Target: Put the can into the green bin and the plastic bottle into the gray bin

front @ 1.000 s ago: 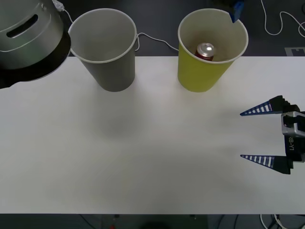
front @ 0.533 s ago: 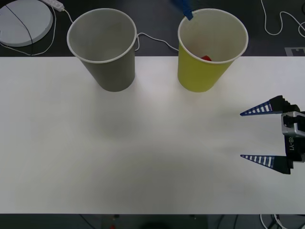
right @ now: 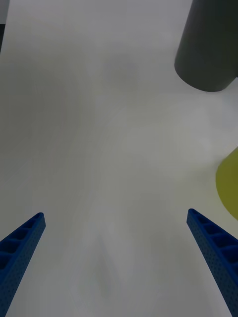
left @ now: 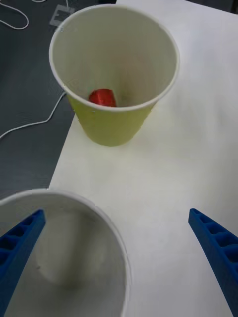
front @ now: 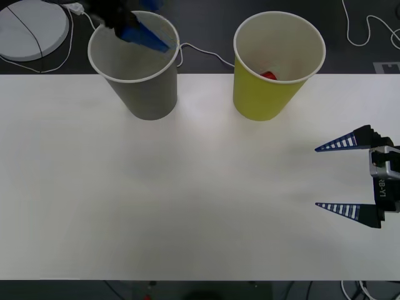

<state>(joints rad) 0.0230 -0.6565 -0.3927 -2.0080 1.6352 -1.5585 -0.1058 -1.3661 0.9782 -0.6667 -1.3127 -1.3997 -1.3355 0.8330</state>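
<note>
The white table has much free surface in the middle and toward the near edge. The two bins stand side by side close to its far edge, well apart from each other.

The large yellow-green cup-shaped bin with a white rim stands toward the right. Inside it lies the small orange-red drink can, low against the wall; from the front only a small red part shows above the rim, and the metal top is hidden.

The large gray cup-shaped bin with a white rim stands toward the left. Its pale inside looks bare as far as the left wrist view shows, but the bottom is partly cut off there.

The left gripper hangs above the mouth of the gray bin. In the front view it is blurred and only one blue finger is clear; in its own wrist view the two fingers stand wide apart at the corners, holding nothing.

The right gripper hangs well above the table near the right edge, fingers spread wide, nothing between them. Its body is cut off by the picture edge.
</note>
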